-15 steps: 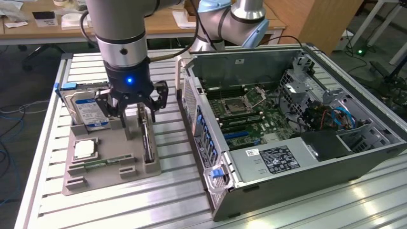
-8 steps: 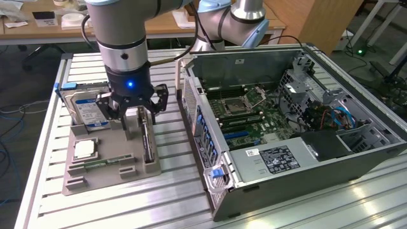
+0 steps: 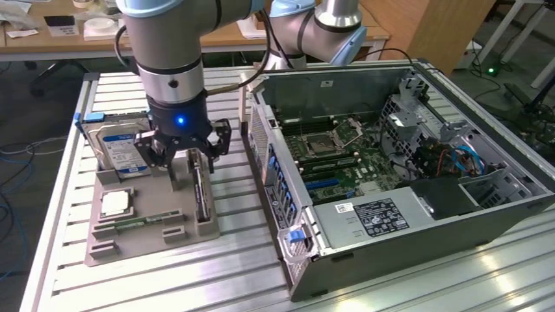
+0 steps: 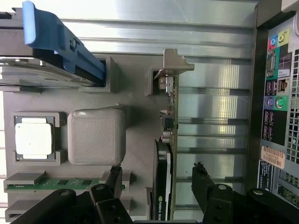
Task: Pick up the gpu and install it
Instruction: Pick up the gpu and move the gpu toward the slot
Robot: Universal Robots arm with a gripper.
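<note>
The gpu stands edge-on in the grey tray, left of centre in the exterior view. The fingers are spread wide, one either side of it. Judged rigid, light, fragile: grip its flat faces

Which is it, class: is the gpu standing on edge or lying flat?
On edge: the gpu stands upright in a slot of the grey tray.

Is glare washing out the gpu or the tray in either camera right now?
Wrist view: strong glare on the table slats beyond the tray; the gpu is dark but readable between the fingers of the open hand. Exterior view: sheen on the table's front slats, none on the gpu.
</note>
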